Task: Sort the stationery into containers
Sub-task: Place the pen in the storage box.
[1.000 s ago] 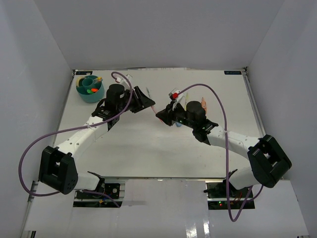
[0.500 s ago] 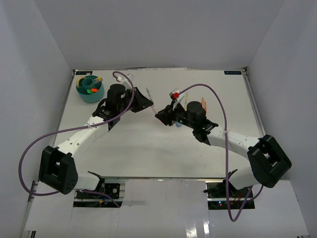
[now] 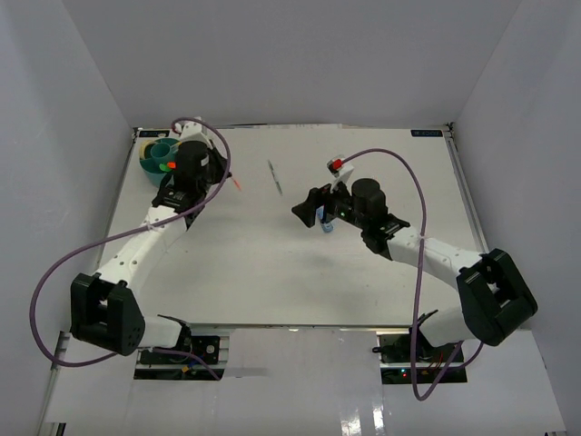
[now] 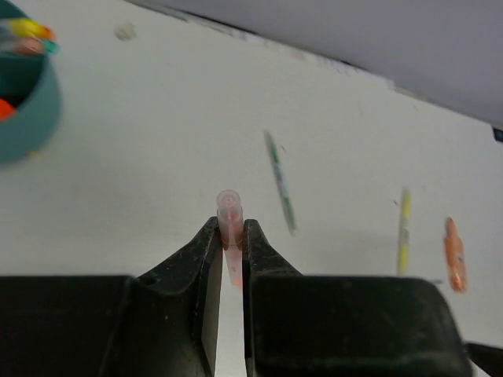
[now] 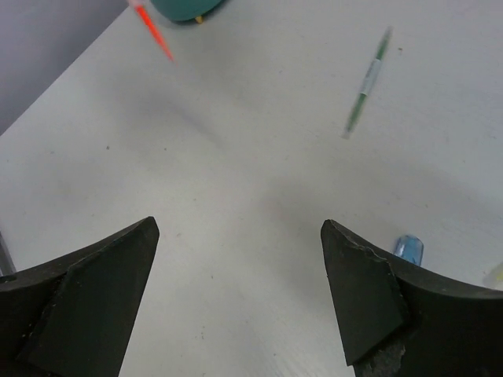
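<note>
The left jaws are clamped on a pink pen, held near the teal organiser; gripped so narrowly, it may pivot and strike the rim; the right jaws stand wide apart over the desk, and could knock the blue highlighter beside them.

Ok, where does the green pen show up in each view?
Top external: green pen lies upper middle, slightly left of centre.
Left wrist: green pen just right of centre, slanted.
Right wrist: green pen upper right, slanted.
Shared landmark: teal cup, upper left in top external, at the left edge in left wrist, at the top edge in right wrist.
</note>
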`<action>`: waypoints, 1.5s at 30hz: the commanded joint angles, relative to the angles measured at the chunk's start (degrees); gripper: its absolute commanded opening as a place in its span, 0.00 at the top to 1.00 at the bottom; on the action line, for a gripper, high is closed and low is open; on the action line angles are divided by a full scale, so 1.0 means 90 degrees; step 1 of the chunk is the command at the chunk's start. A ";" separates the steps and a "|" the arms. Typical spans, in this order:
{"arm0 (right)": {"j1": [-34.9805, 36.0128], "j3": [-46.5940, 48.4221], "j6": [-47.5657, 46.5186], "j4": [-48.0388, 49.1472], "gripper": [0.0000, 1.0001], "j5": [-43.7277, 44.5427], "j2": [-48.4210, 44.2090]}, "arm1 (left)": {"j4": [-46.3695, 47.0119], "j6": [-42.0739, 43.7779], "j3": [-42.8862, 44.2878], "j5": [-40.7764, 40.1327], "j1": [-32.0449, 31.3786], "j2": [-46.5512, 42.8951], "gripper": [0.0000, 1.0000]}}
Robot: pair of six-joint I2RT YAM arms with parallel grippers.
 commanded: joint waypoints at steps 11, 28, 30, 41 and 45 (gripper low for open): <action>-0.0758 0.0798 0.0234 -0.1942 0.10 0.0291 -0.0098 | 0.0858 0.1401 0.1943 -0.1145 0.1925 0.1139 0.92; -0.0749 0.0477 -0.0256 -0.2285 0.10 0.0282 0.0048 | 0.0272 0.2252 0.3771 -0.1057 0.2756 0.3015 0.93; -0.0758 0.0457 -0.0246 -0.2295 0.10 0.0273 0.0029 | 0.0233 0.2281 0.3790 -0.1067 0.2795 0.3132 0.94; -0.0758 0.0379 -0.0285 -0.2227 0.10 0.0419 0.0205 | 0.0214 0.2281 0.3907 -0.0891 0.2815 0.3815 0.91; -0.0749 0.0379 -0.0295 -0.2246 0.10 0.0585 0.0185 | 0.0214 0.2222 0.3985 -0.0813 0.2805 0.4050 0.84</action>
